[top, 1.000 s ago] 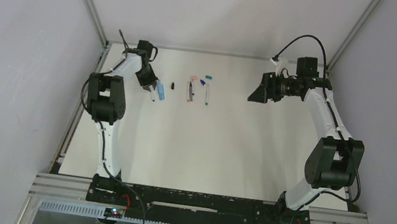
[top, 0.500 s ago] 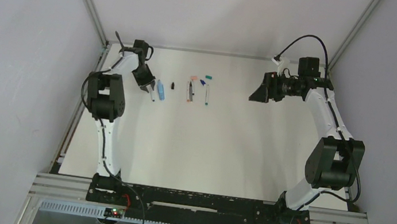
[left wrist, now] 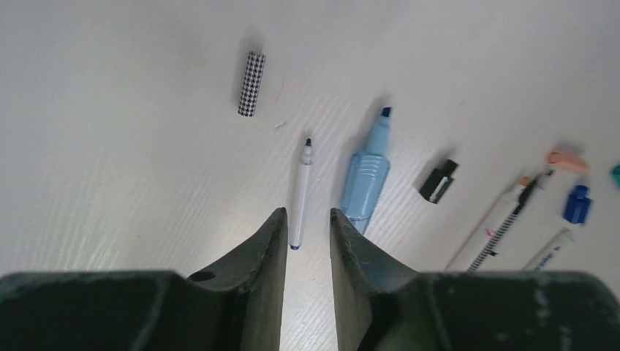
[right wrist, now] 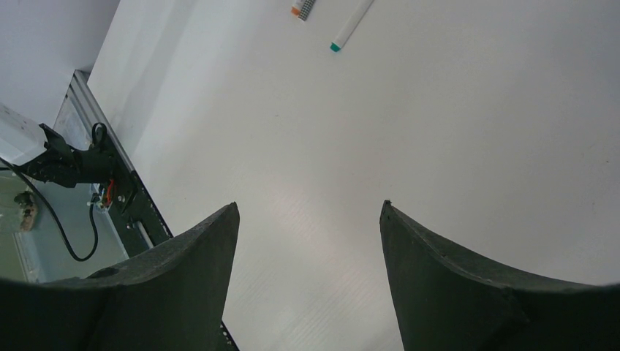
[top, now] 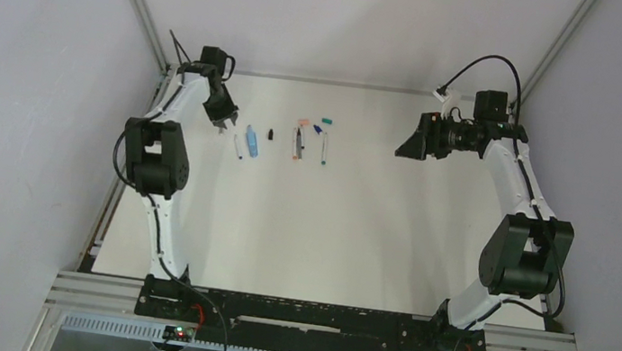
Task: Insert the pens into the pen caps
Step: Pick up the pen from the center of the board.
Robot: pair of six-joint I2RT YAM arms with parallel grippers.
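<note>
At far left, left claw hung low over table, jaws a slit apart, empty. Just ahead: white pen, blue marker, black cap, all loose. Further right, other pens and caps lay separate. Right claw spread wide, empty. Judged: no pen capped yet, all left.

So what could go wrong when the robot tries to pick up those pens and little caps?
The thin white pen and the fat blue marker lie close side by side, so the left gripper, with its fingers only narrowly apart, might knock one while grabbing the other. The black cap is tiny and could skid away when pinched. The pink cap and blue cap sit near a striped pen, so grabbing them could shove it.
</note>
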